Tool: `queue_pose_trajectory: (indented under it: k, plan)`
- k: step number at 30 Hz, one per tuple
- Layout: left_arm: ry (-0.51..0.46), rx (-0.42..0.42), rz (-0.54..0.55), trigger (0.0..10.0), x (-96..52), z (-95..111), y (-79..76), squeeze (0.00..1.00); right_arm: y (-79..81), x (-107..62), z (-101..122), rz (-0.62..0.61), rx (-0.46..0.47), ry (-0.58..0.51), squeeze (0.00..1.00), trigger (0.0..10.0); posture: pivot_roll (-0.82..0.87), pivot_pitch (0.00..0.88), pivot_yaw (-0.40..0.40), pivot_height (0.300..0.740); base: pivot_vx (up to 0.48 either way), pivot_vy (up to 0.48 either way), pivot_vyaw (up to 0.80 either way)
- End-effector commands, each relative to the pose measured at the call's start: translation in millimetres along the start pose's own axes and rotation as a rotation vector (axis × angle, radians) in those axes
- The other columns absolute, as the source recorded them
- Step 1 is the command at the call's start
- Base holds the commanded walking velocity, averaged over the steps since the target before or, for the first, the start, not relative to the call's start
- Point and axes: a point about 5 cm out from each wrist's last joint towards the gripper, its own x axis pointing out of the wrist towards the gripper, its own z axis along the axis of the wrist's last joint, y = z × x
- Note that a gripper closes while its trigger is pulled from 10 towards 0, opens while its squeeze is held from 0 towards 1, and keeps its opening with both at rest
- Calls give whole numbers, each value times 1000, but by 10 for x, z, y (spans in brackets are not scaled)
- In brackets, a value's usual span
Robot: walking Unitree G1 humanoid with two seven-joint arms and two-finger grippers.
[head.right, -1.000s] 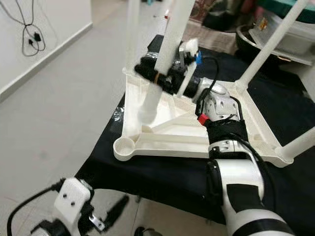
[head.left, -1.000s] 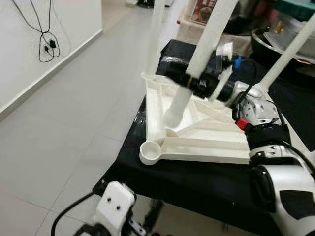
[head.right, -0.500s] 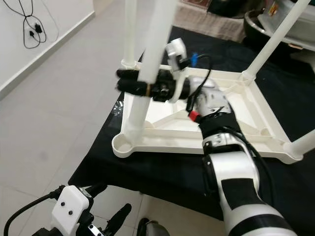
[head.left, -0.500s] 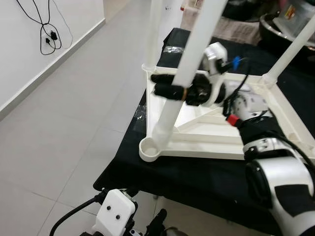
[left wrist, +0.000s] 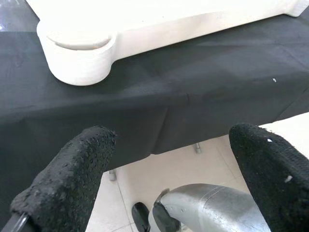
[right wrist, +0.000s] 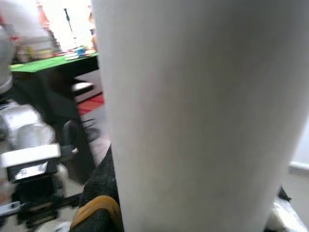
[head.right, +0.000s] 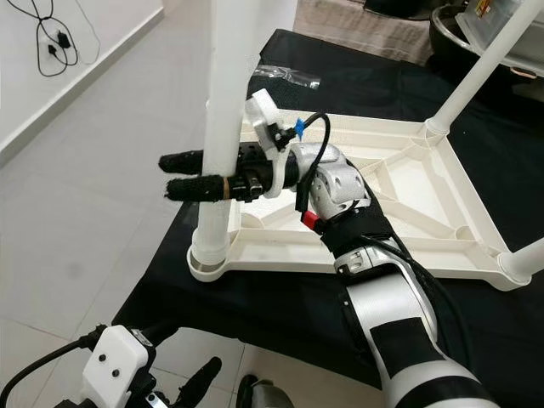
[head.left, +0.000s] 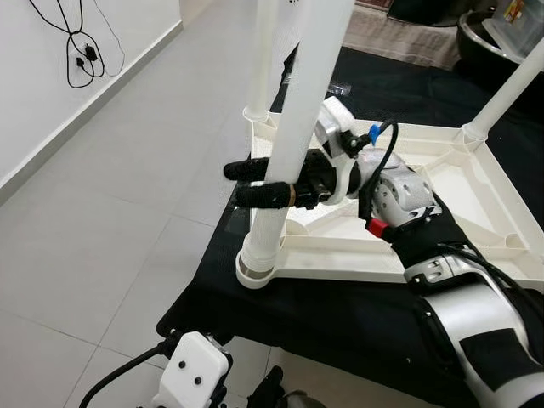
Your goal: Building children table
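On the far left of the head views, a pale wall [head.left: 34,102] runs along the grey tiled floor [head.left: 110,212], with a black cable [head.left: 81,51] hanging against it. Lower down, the left gripper [left wrist: 174,179] hangs idle beside the stand; its wrist view shows its two black fingers [left wrist: 67,179] spread wide apart with nothing between them, the black-draped edge and the rounded white corner socket [left wrist: 79,55] of the tabletop ahead of them, and a silver rounded part [left wrist: 207,208] on the floor below.

Moving rightward, a black cloth [head.left: 340,314] covers the stand, and the white plastic children's tabletop [head.left: 476,255] lies on it upside down, ribs facing up. At its near left corner a white table leg [head.left: 289,144] stands upright, its foot at the mouth of the corner socket. The right gripper [head.left: 255,183] reaches across from the right and clamps this leg partway up, one black finger on each side, fingertips pointing toward the wall. Its wrist view is taken up at close range by the leg's white surface [right wrist: 193,106], blurred, with a dark finger pad [right wrist: 96,212] at its edge.

Behind that leg another leg [head.left: 259,59] stands at the far left corner, and a third [head.left: 506,89] rises slanted at the far right corner. The right eye view adds a fourth leg [head.right: 523,259] at the near right corner. Beyond the stand sit dark bowls and a clear container [head.right: 501,34], partly cut off.
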Motion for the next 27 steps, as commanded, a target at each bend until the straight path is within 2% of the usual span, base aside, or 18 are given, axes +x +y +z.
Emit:
queue_pose_trajectory:
  k: [1, 7, 11, 15, 20, 27]
  plan:
    - [1, -2, -17, 10000, -35, 10, -22, 0, 67, 74, -116, 79, 29, 22, 0, 10000, 233, 242, -134, 740, 0, 0, 0]
    - [7, 7, -13, 10000, -55, 8, -14, 0, 121, 170, -201, 145, 13, 120, 0, 10000, 237, 241, -133, 740, 0, 0, 0]
    - [8, 8, -16, 10000, -46, 5, -16, 0, 96, 194, -223, 146, -15, 165, 0, 10000, 234, 238, -133, 740, 0, 0, 0]
    - [9, 10, -20, 10000, -42, 3, -19, 0, 71, 204, -216, 144, -32, 181, 0, 10000, 234, 238, -134, 740, 0, 0, 0]
    - [9, 33, -31, 10000, -34, 6, -37, 0, -71, 205, -229, 93, -27, 197, 0, 10000, 227, 235, -142, 740, 0, 0, 0]
    - [7, 43, -38, 10000, -30, 6, -69, 0, -89, 212, -296, 91, 8, 214, 0, 10000, 238, 231, -160, 740, 0, 0, 0]
